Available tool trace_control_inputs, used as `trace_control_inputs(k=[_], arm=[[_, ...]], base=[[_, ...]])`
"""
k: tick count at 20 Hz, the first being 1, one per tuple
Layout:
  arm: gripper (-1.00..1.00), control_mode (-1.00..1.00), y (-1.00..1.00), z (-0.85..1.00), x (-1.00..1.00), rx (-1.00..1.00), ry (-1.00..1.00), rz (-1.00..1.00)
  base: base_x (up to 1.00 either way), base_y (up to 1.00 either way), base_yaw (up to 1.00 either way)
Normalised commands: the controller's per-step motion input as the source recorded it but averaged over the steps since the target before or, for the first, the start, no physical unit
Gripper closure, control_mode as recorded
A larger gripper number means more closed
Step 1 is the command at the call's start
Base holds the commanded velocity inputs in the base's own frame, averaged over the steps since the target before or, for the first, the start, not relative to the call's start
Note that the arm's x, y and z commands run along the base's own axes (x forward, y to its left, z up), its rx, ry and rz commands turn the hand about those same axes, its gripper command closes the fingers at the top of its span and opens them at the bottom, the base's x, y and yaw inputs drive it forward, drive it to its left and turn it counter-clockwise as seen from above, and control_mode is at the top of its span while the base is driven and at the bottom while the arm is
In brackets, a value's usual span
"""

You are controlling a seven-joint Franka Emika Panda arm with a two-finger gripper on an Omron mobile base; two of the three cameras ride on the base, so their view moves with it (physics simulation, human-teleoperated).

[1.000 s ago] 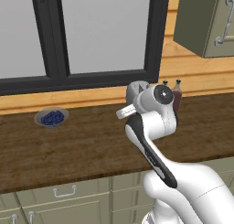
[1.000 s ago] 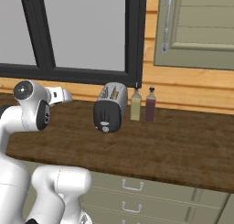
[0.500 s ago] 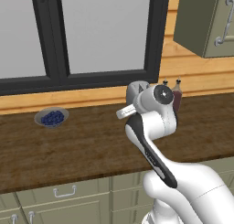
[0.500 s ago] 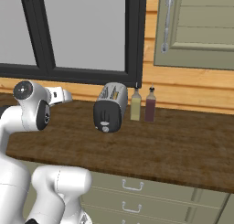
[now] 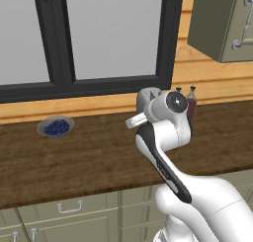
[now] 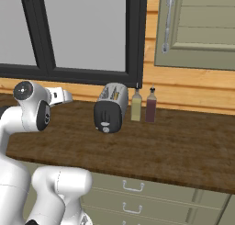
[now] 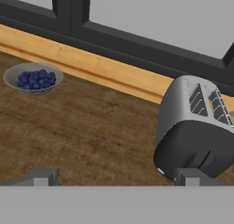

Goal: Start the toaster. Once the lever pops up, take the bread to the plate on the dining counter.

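Note:
The silver toaster [image 6: 110, 107] stands on the dark wood counter [image 6: 183, 146] under the window, its black end panel facing me. In the hand view the toaster [image 7: 196, 122] sits at the right, with its two top slots showing. The bread is partly hidden; I can just make it out in the toaster. My gripper [image 7: 116, 178] is open, fingertips [image 7: 43, 176] wide apart with nothing between them, a short way back from the toaster. In the right base view the hand [image 6: 60, 96] hovers over the counter left of the toaster. The plate and the dining counter are out of view.
A grey bowl of blueberries [image 5: 55, 127] rests on the counter to the left, also seen as the bowl [image 7: 33, 77]. Two bottles [image 6: 143, 104] stand right beside the toaster against the wooden wall. A green wall cabinet [image 6: 197, 29] hangs above on the right.

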Motion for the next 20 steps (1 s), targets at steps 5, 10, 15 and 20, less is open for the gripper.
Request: trace_control_inputs(k=[5,10,15,20], arm=[[-1.0,-1.0,0.0,0.0,0.0,0.0,0.0,0.0],[-1.0,-1.0,0.0,0.0,0.0,0.0,0.0,0.0],[-1.0,-1.0,0.0,0.0,0.0,0.0,0.0,0.0],[-1.0,-1.0,0.0,0.0,0.0,0.0,0.0,0.0]], base=[[0.0,0.0,0.0],[0.0,0.0,0.0],[0.0,0.0,0.0],[0.0,0.0,0.0]])
